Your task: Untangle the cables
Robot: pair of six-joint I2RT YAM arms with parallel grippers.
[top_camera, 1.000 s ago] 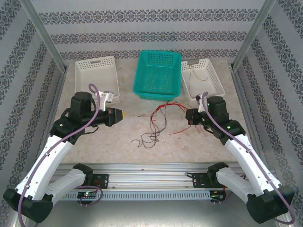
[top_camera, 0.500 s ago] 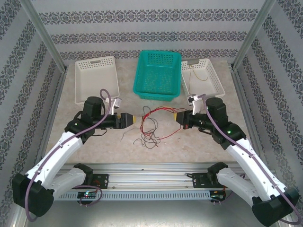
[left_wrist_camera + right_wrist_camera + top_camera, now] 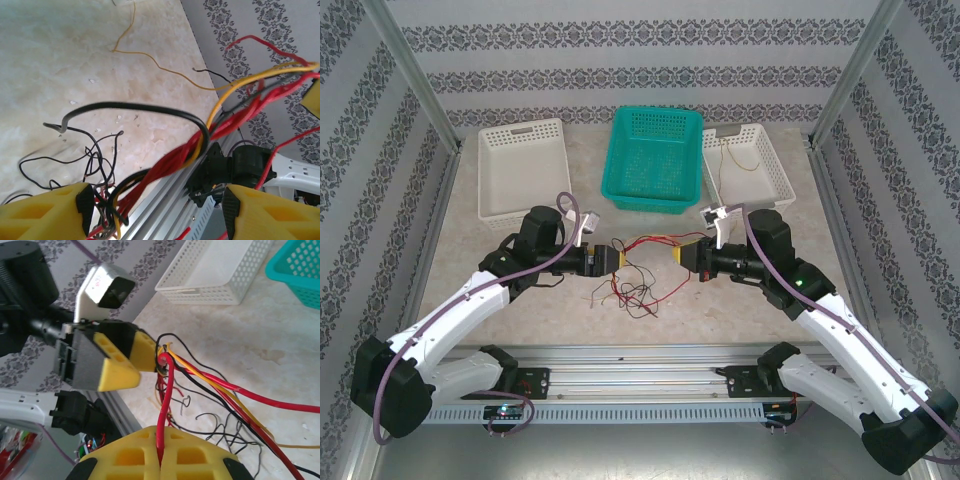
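Note:
The cables (image 3: 638, 285), thin red, black and yellow-tan wires, form one tangle at the table's middle, partly lifted between my two grippers. My right gripper (image 3: 677, 252) is shut on a red cable (image 3: 167, 405), which rises from its closed tips (image 3: 160, 460) to the tangle. My left gripper (image 3: 617, 256) faces it from the left with its jaws open. A twisted red, yellow and black bundle (image 3: 175, 160) runs between its yellow fingers (image 3: 45, 210) close to the left one, and nothing is clamped. In the right wrist view, the left gripper (image 3: 148, 371) sits right against the knot.
Three baskets stand at the back: a white one (image 3: 520, 165) on the left, a teal one (image 3: 655, 155) in the middle, and a white one (image 3: 745, 165) on the right holding a yellow-tan wire. An aluminium rail (image 3: 640, 360) lines the near edge.
My left arm has swung right to the tangle and its jaws have opened. My right gripper has moved left with the red cable, drawing the tangle up between both grippers.

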